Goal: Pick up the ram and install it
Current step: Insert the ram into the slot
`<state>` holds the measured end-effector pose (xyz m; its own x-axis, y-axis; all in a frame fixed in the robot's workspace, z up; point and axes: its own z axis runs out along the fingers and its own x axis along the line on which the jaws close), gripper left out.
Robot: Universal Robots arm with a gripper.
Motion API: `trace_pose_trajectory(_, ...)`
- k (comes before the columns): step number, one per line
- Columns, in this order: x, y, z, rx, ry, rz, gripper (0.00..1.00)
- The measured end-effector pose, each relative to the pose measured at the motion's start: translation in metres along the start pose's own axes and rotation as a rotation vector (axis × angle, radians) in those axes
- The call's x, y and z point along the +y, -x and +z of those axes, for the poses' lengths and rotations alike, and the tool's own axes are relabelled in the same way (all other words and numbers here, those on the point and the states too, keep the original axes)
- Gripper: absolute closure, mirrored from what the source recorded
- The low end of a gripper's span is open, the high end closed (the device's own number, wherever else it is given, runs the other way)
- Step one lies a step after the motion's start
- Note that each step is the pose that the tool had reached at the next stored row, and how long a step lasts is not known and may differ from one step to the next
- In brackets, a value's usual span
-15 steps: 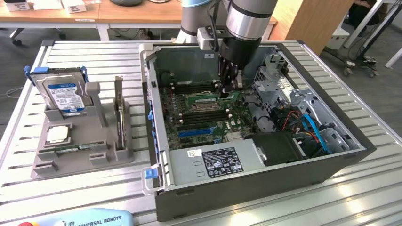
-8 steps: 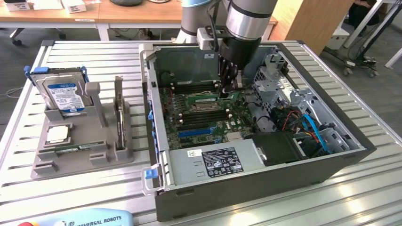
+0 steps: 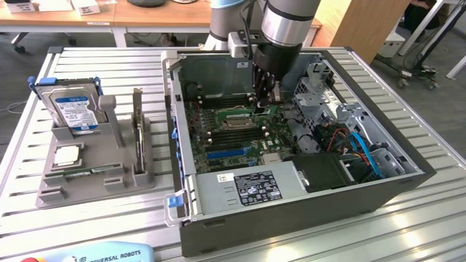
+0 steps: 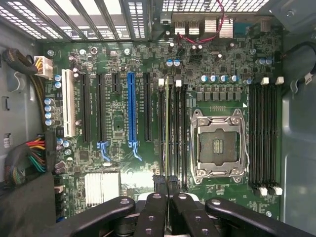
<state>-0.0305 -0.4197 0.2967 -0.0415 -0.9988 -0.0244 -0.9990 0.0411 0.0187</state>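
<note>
Pinching the ram [image 4: 167, 129] edge-on between two black fingertips [image 4: 159, 183], jaws clenched on the thin green strip. Holding it upright, lined up along one slot in the bank of dark memory slots [image 4: 174, 133] just beside the processor socket [image 4: 217, 145]. Not yet pressed into that slot but poised just above it. Socket with a metal frame around a square of contacts. On the socket's other side, a second bank of memory slots [image 4: 265, 133], white latches at the ends. Farther from the socket than the ram, beyond the first bank, a blue expansion slot [image 4: 131, 108] and a white slot [image 4: 67, 106].

Seen from outside: gripper [image 3: 263, 106] reaching straight down from the arm [image 3: 287, 22] into the open computer case [image 3: 291, 218], tips right next to the socket. Nearer the camera than the socket, inside the case, a power supply [image 3: 251, 188] with a printed label. Well apart from the socket, outside the case toward the exterior view's left, a grey holder [image 3: 95, 185] on the slatted table [image 3: 407, 229], carrying a blue-labelled hard drive [image 3: 73, 109] stood upright and a square silver processor chip [image 3: 67, 155] lying flat.
</note>
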Motion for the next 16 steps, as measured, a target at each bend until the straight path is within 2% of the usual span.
trace_pose_trajectory(16,-0.0001,0.0,0.0179,0.0,-0.003,0.0,0.89)
